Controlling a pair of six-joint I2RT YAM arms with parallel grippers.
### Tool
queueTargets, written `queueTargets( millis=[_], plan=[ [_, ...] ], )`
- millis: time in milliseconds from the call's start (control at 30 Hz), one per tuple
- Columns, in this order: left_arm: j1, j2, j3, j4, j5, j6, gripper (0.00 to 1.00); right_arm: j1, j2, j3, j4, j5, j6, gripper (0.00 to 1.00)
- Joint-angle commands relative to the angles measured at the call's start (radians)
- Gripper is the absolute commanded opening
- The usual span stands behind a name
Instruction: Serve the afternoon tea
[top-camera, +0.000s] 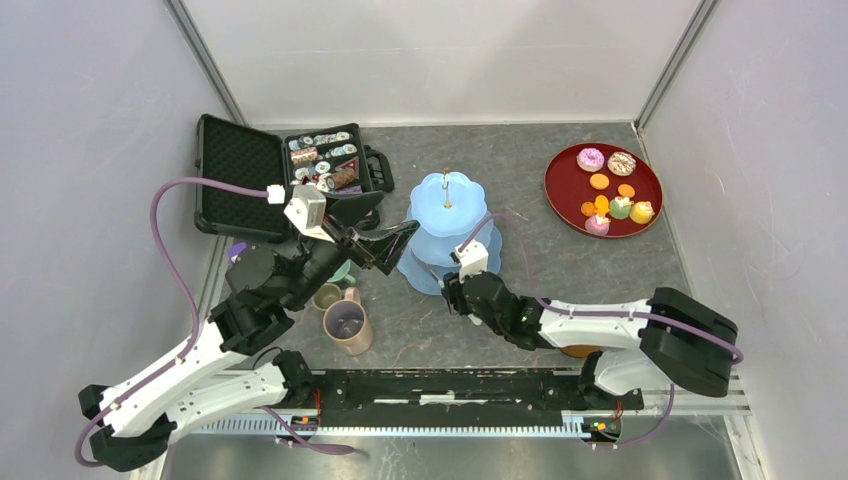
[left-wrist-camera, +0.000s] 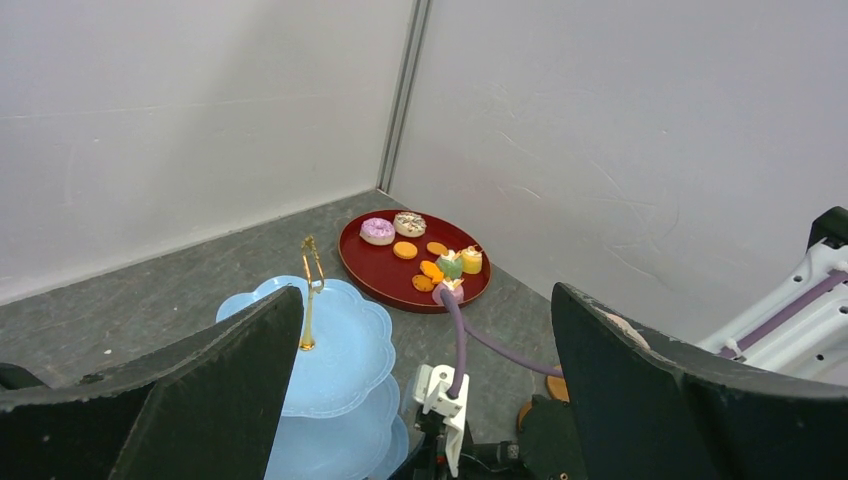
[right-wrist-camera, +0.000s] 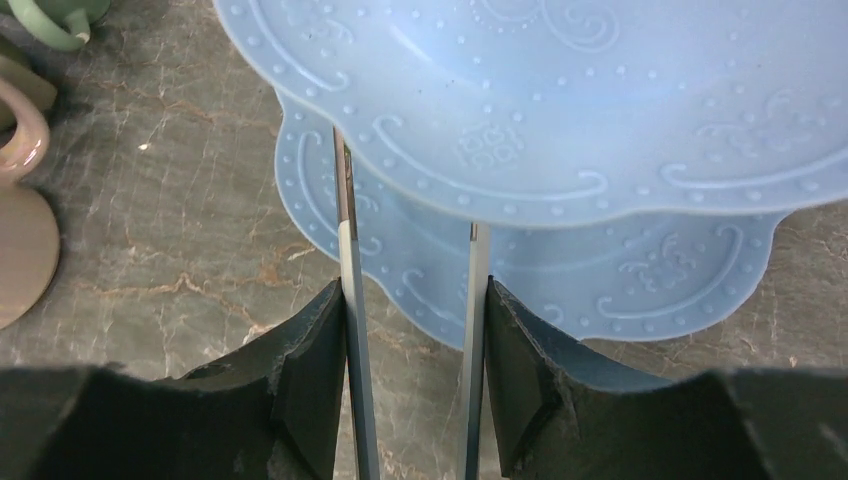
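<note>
The pale-blue three-tier cake stand stands mid-table with all tiers bare; it also shows in the left wrist view and the right wrist view. My right gripper is at the stand's near edge, shut on metal tongs whose tips run under a tier rim. My left gripper is open and empty, raised beside the stand's left side. Donuts, orange biscuits and small cakes lie on the dark-red tray. The tan mug, olive cup and green cup stand at the left.
An open black case of small things lies at the back left. A brown coaster shows under the right arm. Grey walls close in on three sides. The right arm's purple cable loops beside the stand.
</note>
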Motion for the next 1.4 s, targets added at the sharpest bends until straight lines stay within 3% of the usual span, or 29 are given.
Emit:
queueTargets(
  millis=[0, 600, 1000, 1367],
  plan=[
    [-0.007, 0.0, 0.004, 0.021, -0.018, 0.04, 1.0, 0.005, 0.059, 0.047, 0.148, 0.084, -0.044, 0.49],
    [-0.007, 0.013, 0.001, 0.024, -0.018, 0.041, 1.0, 0.004, 0.241, 0.129, 0.269, 0.129, -0.134, 0.57],
    [-0.003, 0.031, 0.003, 0.022, -0.006, 0.034, 1.0, 0.005, 0.221, 0.16, 0.139, 0.104, -0.108, 0.64],
    [-0.005, 0.025, 0.004, 0.023, 0.01, 0.021, 1.0, 0.047, 0.159, 0.151, 0.063, 0.057, -0.087, 0.62]
  ],
)
